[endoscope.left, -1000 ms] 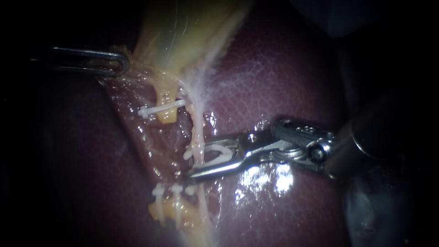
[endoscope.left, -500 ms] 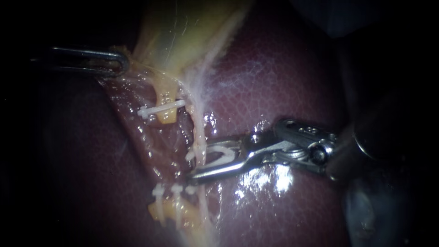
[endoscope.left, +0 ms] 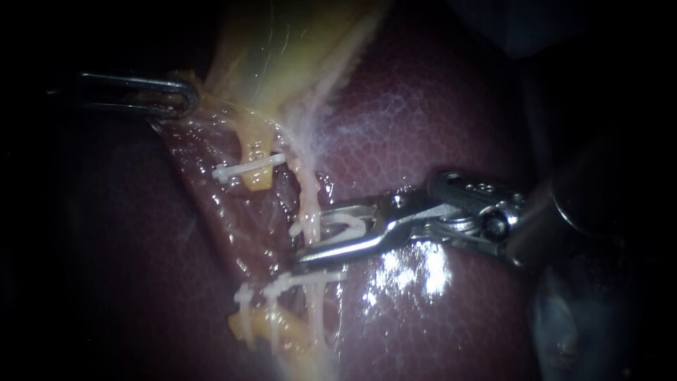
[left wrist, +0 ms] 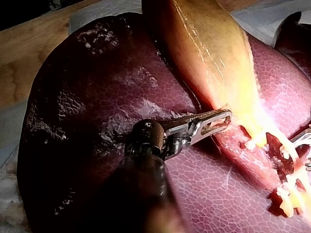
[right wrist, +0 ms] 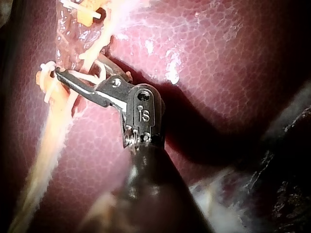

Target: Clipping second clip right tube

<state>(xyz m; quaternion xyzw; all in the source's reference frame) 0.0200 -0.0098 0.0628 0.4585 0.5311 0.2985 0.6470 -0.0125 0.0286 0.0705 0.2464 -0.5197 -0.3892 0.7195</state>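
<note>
Jaws of the right instrument (endoscope.left: 308, 233) stand narrowly apart. Both bear on a white clip (endoscope.left: 342, 227) held between them, and the right tube (endoscope.left: 307, 194) passes through that clip's mouth. Jaws of the left instrument (endoscope.left: 185, 95) lie together, pinching a thin edge of the gallbladder (endoscope.left: 296, 42).

Largest in the endoscope view is the liver (endoscope.left: 437, 120), dark red and wet, filling the field from one o'clock round to six and showing again at eight. The gallbladder, pale yellow, comes in at twelve o'clock and narrows toward the centre.

The right instrument enters at three o'clock with its jaws just below centre. The left instrument enters at ten o'clock, its tip at the gallbladder's edge.

The right tube is a pale strand running from the gallbladder's neck through the centre to six o'clock. At nine o'clock from it, an upper stump (endoscope.left: 257, 180) carries a single clip (endoscope.left: 248, 168). At seven o'clock, a lower stump (endoscope.left: 282, 335) bears a pair of clips (endoscope.left: 247, 314). Just at six o'clock of the jaws, a seated clip (endoscope.left: 317, 279) lies across the right tube.

In the right wrist view the held clip straddles the tube. In the left wrist view the closed jaws meet the gallbladder's narrow end.
</note>
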